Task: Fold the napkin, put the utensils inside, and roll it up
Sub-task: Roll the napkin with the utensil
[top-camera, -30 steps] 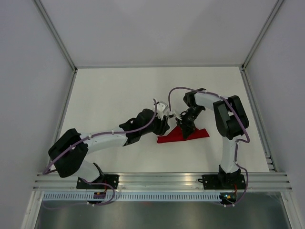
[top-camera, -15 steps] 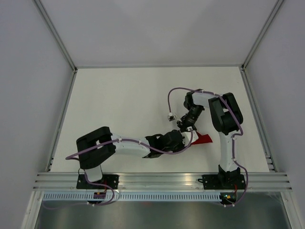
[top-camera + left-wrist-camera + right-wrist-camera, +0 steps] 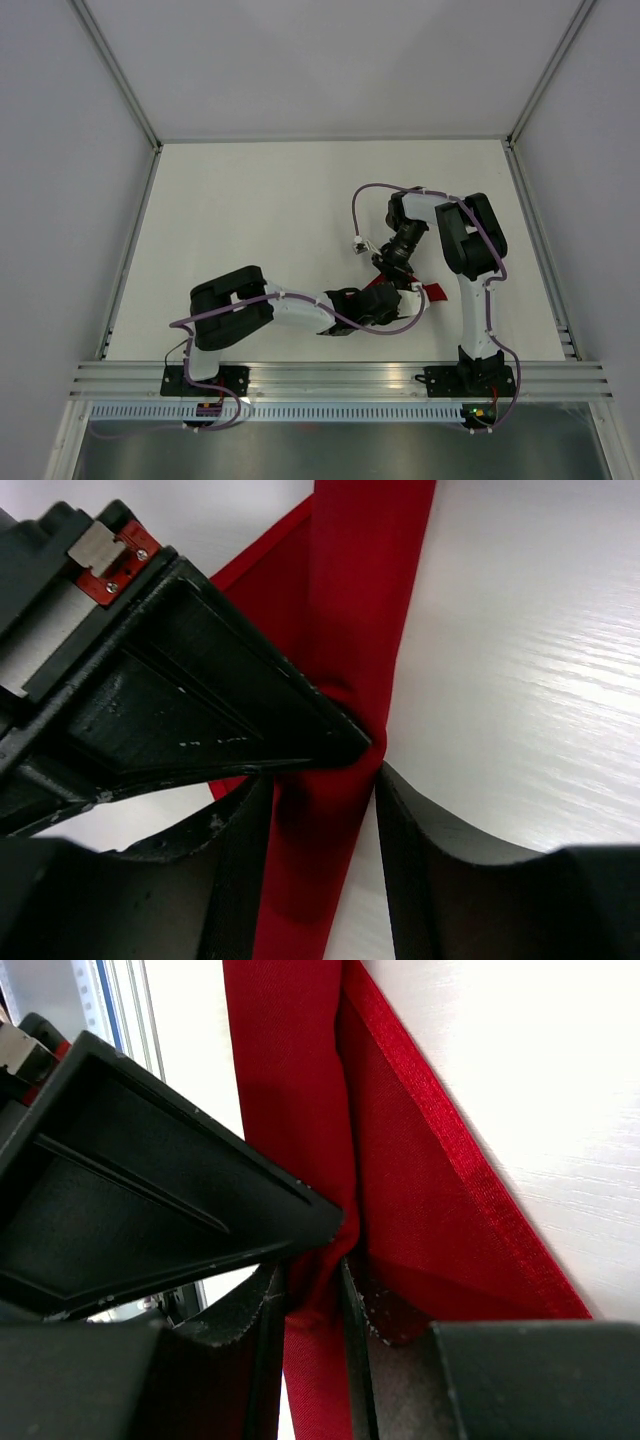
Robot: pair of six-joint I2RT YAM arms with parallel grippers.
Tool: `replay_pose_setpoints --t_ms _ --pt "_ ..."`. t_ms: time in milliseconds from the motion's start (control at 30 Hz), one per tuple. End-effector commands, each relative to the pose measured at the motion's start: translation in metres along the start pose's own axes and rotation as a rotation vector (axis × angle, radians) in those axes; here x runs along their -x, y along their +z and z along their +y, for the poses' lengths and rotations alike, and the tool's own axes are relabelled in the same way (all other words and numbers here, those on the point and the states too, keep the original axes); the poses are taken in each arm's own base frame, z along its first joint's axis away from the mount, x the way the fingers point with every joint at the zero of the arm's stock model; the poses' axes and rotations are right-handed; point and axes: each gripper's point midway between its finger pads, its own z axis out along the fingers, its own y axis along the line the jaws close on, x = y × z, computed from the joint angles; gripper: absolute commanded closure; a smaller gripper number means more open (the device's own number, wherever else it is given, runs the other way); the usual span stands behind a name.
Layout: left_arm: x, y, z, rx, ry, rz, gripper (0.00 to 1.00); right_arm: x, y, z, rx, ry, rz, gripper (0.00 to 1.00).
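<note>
napkin: bright red thin cloth, gathered into a long narrow band on the white tabletop
napkin from above: a short red end shows, sticking out to the right of the two wrists, and another red bit to their upper left; the rest is hidden under them
napkin close up: the left wrist view shows the narrow band with a wider flat flap alongside it further up. The right wrist view shows a hemmed edge running diagonally beside the band (folded or rolled, cannot tell which)
left gripper: black fingers stand one on each side of the red band, still closing, so it is not yet clamped on the napkin and the band does not fill the gap
right gripper: fingers are nearly together, pinching a thin fold of the napkin between them
grippers vs napkin: the right one holds the band and the left one is still closing on it, and each one's pointed black tip presses the cloth right by the other's fingers
left arm: lies low, reaching across the table to the napkin from its left
right arm: bent over, wrist coming onto the napkin from its far side
table around napkin: bare white surface on both sides of the band
</note>
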Motion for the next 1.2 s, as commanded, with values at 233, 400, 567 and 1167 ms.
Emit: replay_pose_setpoints --t_ms 233,400,567,1167 --pt "-0.030 0.012 0.002 0.042 0.121 0.078 0.77 -0.005 0.002 -0.046 -0.099 -0.105 0.044 0.82" --pt "-0.037 0.013 -0.010 -0.026 0.114 0.088 0.94 0.002 -0.007 -0.043 -0.124 -0.109 0.028 0.65" --pt "-0.045 0.013 -0.019 -0.091 0.096 0.109 0.98 0.019 -0.031 -0.036 -0.184 -0.127 -0.028 0.48" --pt "-0.052 0.008 -0.017 -0.333 -0.138 0.190 0.98 0.047 -0.170 -0.002 -0.507 -0.131 -0.445 0.04"
